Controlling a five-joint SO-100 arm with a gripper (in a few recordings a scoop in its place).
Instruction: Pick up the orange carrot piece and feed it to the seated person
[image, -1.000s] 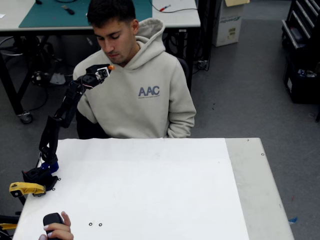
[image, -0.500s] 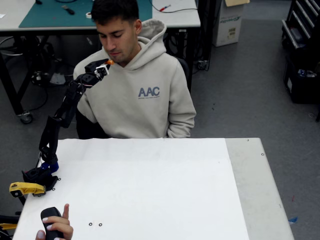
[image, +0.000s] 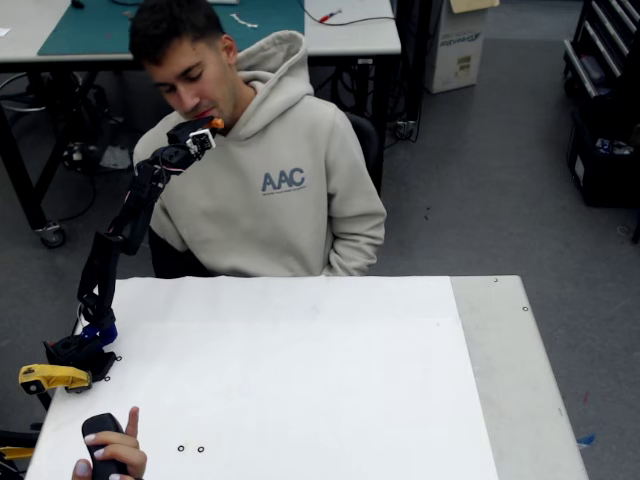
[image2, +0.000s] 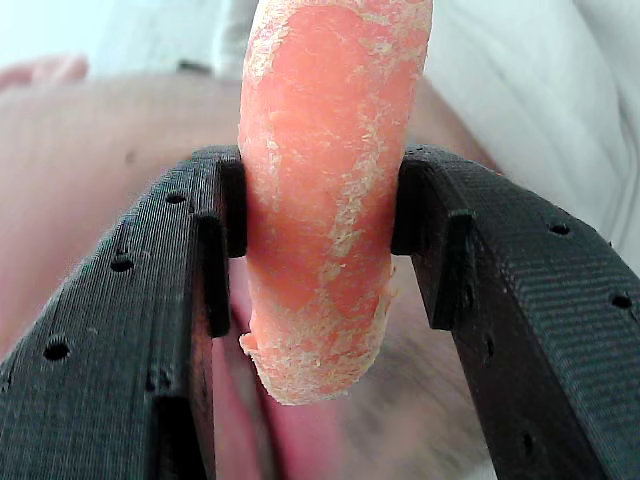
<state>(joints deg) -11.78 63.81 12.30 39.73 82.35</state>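
Note:
The orange carrot piece (image2: 325, 190) stands upright between my two black fingers in the wrist view, clamped on both sides. In the fixed view my gripper (image: 213, 125) is raised high at the upper left, shut on the carrot piece (image: 216, 122), right at the mouth of the seated person (image: 255, 170). The person wears a light beige hoodie marked "AAC" and leans toward the gripper with the head tilted down. The wrist view shows the person's chin and closed lips close behind the carrot.
The white table (image: 300, 380) lies below, with my arm's base (image: 80, 350) at its left edge beside a yellow clamp part (image: 50, 378). A person's hand (image: 110, 455) rests at the front left corner. Desks and boxes stand behind the seated person.
The seated person has leaned to the left and forward, bringing the mouth to the carrot. My gripper has risen slightly and holds almost still.

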